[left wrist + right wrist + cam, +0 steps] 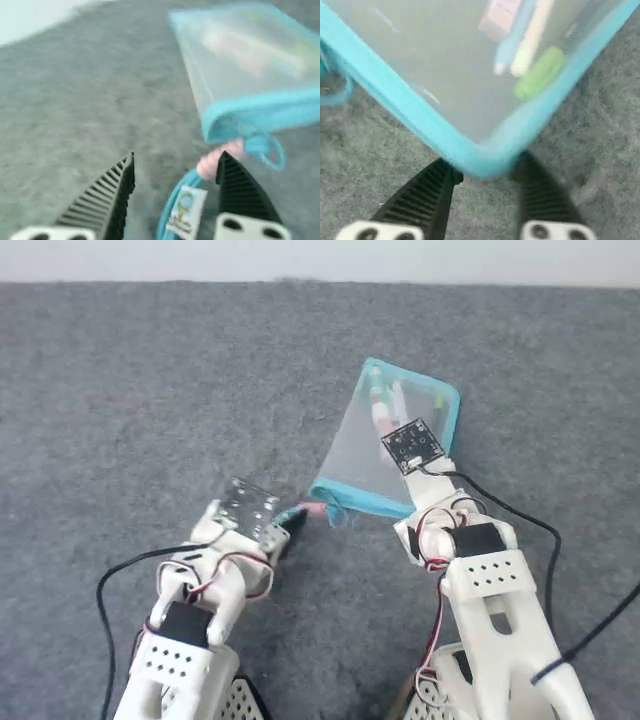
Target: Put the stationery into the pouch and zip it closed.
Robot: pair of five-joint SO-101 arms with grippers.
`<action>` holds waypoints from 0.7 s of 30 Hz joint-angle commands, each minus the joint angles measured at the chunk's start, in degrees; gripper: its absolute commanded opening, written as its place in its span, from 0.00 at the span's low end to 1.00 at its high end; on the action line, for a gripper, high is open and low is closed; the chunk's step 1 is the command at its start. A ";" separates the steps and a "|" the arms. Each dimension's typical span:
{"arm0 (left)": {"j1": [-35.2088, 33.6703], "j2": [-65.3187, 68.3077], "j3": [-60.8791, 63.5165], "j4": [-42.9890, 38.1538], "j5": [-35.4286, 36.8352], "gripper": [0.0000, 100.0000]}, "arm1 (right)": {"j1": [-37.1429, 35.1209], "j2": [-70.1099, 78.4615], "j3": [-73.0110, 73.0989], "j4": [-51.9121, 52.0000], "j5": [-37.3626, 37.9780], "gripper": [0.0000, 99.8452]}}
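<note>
Grey table [120, 390] is stretching wide around the pouch [375, 455], pale wall [320, 260] behind. The right gripper [487, 167] is closing its jaws on the pouch's teal corner, stationery [530, 50] inside; the left gripper [177, 157] is hovering just beside the pouch, jaws apart.

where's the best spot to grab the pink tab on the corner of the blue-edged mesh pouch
Grip the free end of the pink tab, coming in low from the side away from the turquoise-edged mesh pouch. It sticks out from the pouch's corner toward the open left gripper, nearly between its fingers, so closing across it looks simplest.
</note>
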 commanded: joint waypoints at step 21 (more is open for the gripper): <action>-3.78 -0.70 2.33 -19.08 5.71 0.24 | -0.04 -59.65 29.89 -5.41 -2.37 0.01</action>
